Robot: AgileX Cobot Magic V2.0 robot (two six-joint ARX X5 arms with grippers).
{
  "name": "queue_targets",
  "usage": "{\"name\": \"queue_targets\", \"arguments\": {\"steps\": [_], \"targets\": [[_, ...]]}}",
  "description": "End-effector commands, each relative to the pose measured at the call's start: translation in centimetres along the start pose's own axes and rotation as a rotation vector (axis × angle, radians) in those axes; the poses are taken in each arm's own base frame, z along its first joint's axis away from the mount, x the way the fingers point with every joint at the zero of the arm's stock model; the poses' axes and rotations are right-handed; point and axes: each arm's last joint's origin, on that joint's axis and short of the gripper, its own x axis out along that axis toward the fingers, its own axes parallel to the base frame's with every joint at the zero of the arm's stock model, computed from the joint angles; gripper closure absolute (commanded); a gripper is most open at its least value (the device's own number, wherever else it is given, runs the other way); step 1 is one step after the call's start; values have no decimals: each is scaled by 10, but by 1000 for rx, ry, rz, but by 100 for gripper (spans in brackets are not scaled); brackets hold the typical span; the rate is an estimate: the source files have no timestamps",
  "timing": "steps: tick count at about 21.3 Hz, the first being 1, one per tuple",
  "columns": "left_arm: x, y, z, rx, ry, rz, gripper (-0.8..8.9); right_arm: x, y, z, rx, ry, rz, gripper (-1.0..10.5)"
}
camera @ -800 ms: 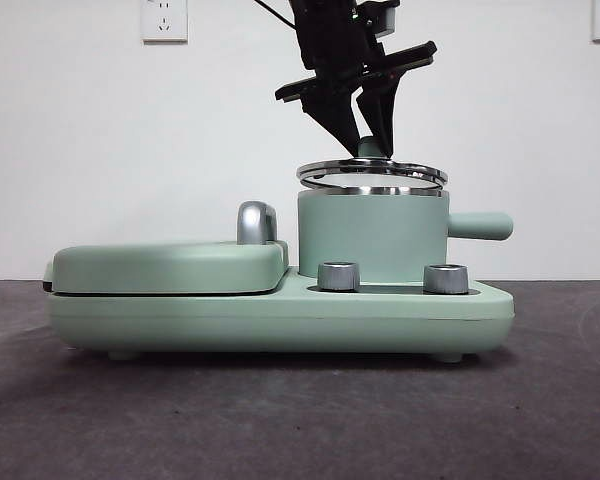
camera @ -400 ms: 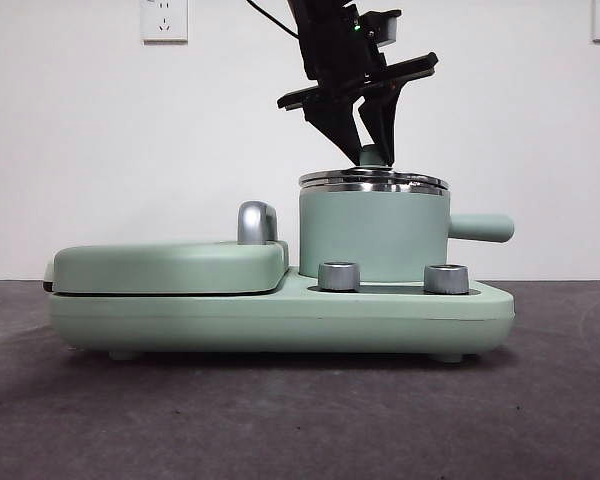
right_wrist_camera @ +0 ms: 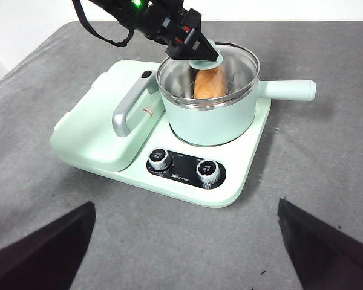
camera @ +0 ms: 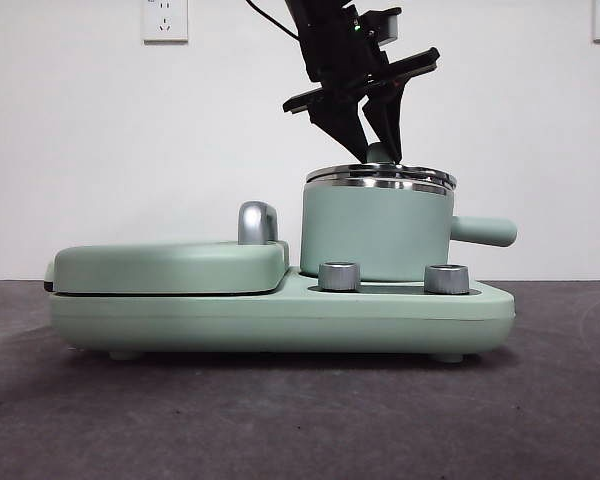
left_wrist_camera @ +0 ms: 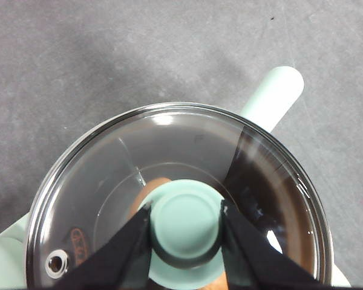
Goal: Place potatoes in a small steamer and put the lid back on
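Note:
The mint-green small steamer [camera: 375, 235] stands on the right side of the cooker base [camera: 280, 318]. The clear glass lid [camera: 380, 178] lies flat on its steel rim. My left gripper [camera: 378, 150] comes down from above and is shut on the lid's green knob [left_wrist_camera: 186, 223]. The orange-brown potato [right_wrist_camera: 210, 81] lies inside the steamer and shows through the glass in the left wrist view [left_wrist_camera: 151, 187]. My right gripper [right_wrist_camera: 184, 205] is open and empty, held high in front of the cooker.
A flat green griddle cover [camera: 170, 265] with a chrome handle [camera: 255, 222] fills the base's left half. Two silver dials [camera: 339, 276] [camera: 446, 278] sit on the front. The steamer's side handle [camera: 485, 232] sticks out to the right. Dark grey table all around.
The left gripper has lowered the lid from just above the steamer's rim onto it. The steamer has shifted slightly to the right.

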Motion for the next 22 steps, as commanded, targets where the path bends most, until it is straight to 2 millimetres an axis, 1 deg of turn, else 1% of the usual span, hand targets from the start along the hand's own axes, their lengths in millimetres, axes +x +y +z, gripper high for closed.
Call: {"name": "queue_targets", "arguments": {"steps": [1,7,11,12,13,15,16,17,19,20,22], "targets": [[12,-4,0,36,-10,7,805,-1,1,2,9,-12,11,465],[12,-4,0,47,-10,14,805,-1,1,3,9,-13,12,465],[12,-4,-5,40,48,12,802,-1,1,3,13,-14,12,465],[12,-4,-5,27,49,11,772,-1,1,3,14,-15,12,465],[12,-4,-4,20,39,12,706,-1,1,3,16,-15,13,465],[10,-2,-2,0,26,14,505,-1,1,3,16,-15,13,465],[6,2,-1,-25,19,20,413,-1,1,3,16,-15,13,465],[0,3,1,-49,14,23,355,-1,1,3,15,-15,14,465],[-20,5,7,-71,-12,25,338,-1,1,3,15,-14,15,465],[-34,6,10,-76,-29,25,339,-1,1,3,15,-13,17,465],[-71,6,12,-98,-42,27,346,-1,2,3,14,-6,36,465]]}}
